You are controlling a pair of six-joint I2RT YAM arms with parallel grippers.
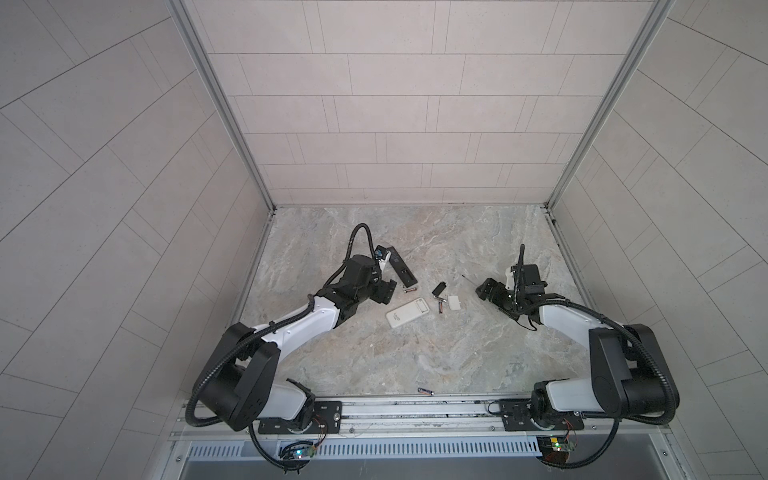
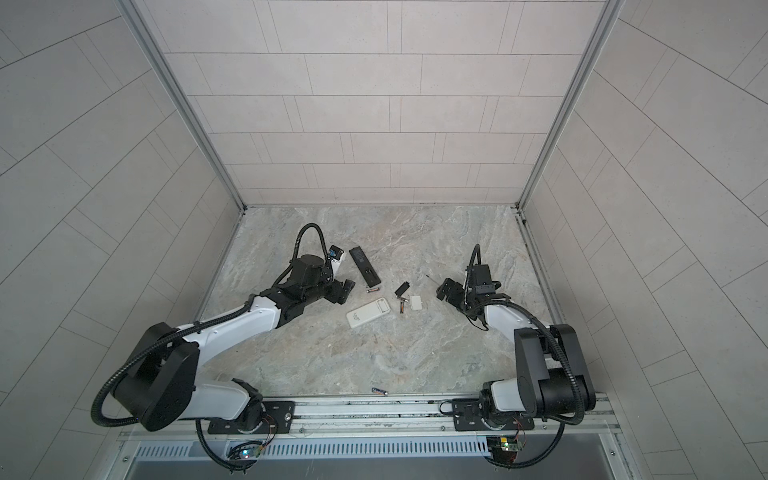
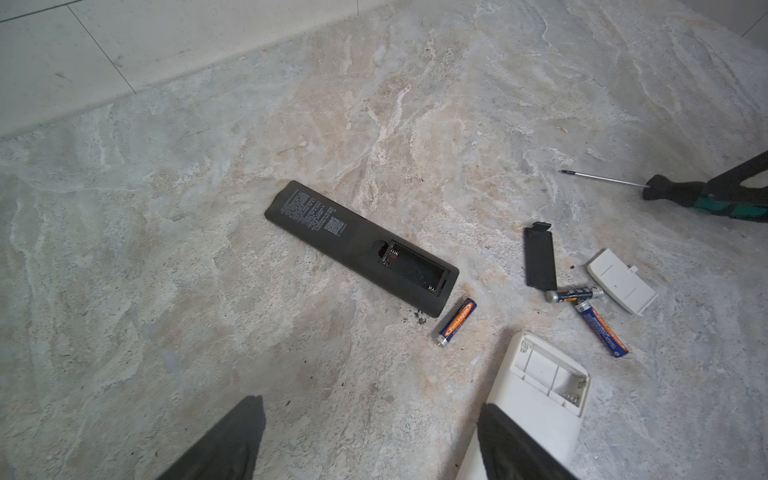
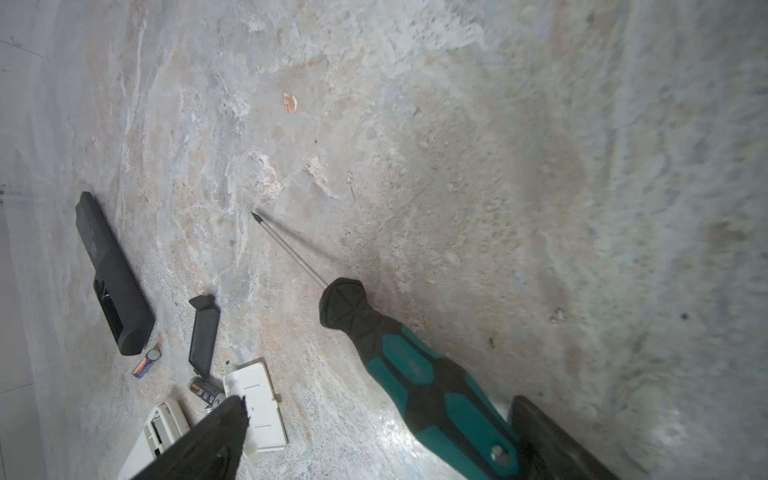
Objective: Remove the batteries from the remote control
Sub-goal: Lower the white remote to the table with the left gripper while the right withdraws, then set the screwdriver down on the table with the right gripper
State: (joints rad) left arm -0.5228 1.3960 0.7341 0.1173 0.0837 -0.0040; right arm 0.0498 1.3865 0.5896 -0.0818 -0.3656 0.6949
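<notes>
Both top views: the left gripper (image 1: 385, 292) hangs by the black remote (image 1: 401, 268), and the right gripper (image 1: 484, 289) sits well apart from it across the marble table (image 1: 415, 357). One stray battery (image 1: 424, 390) lies way down at the front edge.

Left wrist view: jaws spread wide, nothing in them. The black remote's compartment is empty, with one battery (image 3: 456, 322) just beside its end. Two more batteries (image 3: 575, 295) touch each other by the black cover (image 3: 540, 257) and white cover (image 3: 621, 280). The white remote (image 3: 540, 395) has its bay open too.

Right wrist view: fingers far apart, with the green-handled screwdriver (image 4: 415, 374) lying on the table between them, not gripped. Its butt end is right by one finger, can't tell if it touches.
</notes>
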